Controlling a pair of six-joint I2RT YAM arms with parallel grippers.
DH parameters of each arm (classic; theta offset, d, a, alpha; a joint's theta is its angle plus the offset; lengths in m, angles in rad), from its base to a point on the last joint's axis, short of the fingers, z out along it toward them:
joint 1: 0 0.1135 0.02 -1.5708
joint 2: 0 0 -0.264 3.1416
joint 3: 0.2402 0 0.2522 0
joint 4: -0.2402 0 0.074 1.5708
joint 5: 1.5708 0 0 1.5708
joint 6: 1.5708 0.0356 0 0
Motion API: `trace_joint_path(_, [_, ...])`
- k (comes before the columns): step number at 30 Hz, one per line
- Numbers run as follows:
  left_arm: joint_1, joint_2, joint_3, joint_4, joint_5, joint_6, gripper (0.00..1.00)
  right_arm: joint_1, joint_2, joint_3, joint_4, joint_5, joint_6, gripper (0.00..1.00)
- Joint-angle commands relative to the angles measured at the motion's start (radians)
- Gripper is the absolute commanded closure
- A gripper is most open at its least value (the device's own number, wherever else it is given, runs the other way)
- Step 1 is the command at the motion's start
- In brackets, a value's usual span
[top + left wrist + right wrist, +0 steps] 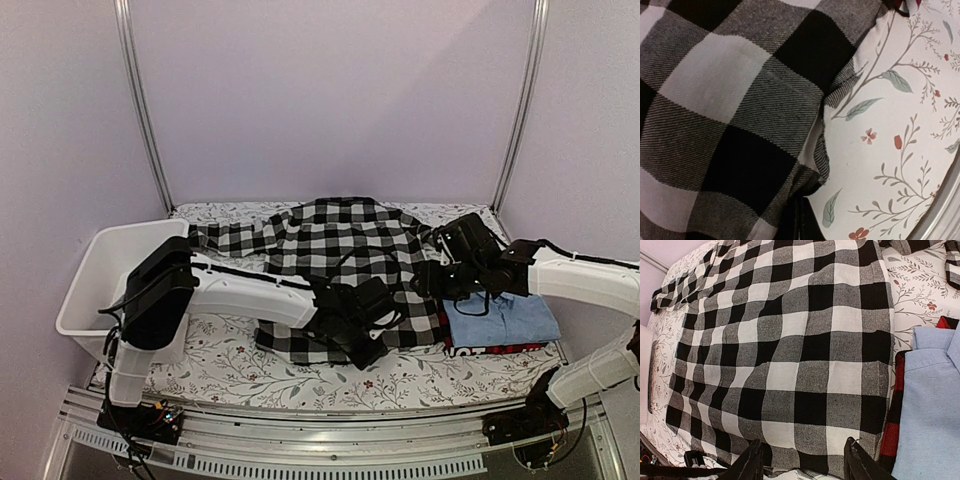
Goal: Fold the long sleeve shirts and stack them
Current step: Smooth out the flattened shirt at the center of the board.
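Left gripper [362,335] sits on the 6 o'clock hem of the checked shirt [345,240], closure not visible; right gripper [804,442] hangs open over its 3 o'clock edge, beside blue shirt [505,318] stacked on red shirt [497,350]; cloth likely soft, light, limp, so pinch hem corners.

No readable text or labels.

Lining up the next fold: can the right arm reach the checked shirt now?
Likely yes: the right gripper hangs open above the checked shirt, nothing between them; the blue shirt lies alongside.
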Motion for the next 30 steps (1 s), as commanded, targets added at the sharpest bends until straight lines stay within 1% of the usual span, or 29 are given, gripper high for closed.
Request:
trace_joint_path(1, [0.036,-0.1,-0.02,0.049,-0.03,-0.011,1.0,0.012,-0.033,-0.023,-0.007,0.016,-0.006,0.47])
trace_joint_path(4, [0.072,-0.158,-0.04,0.081,-0.026,-0.017,1.0,0.026,-0.045,-0.031,-0.005,0.009,-0.016,0.46])
trace_joint_path(7, [0.114,-0.183,-0.039,0.102,-0.021,-0.017,1.0,0.059,-0.059,-0.039,0.009,0.007,-0.038,0.46])
trace_joint_path(16, [0.232,-0.14,0.019,0.13,0.007,-0.025,1.0,0.159,-0.091,-0.068,0.046,-0.002,-0.076,0.47])
trace_joint_path(20, [0.274,-0.112,0.055,0.133,0.054,-0.043,1.0,0.225,-0.076,-0.07,0.047,-0.01,-0.083,0.49])
trace_joint_path(25, [0.306,-0.095,0.065,0.15,0.097,-0.052,1.0,0.283,0.024,-0.054,0.032,-0.008,-0.072,0.53])
trace_joint_path(30, [0.316,-0.092,0.063,0.159,0.112,-0.054,1.0,0.307,0.166,-0.014,0.053,0.022,-0.04,0.55])
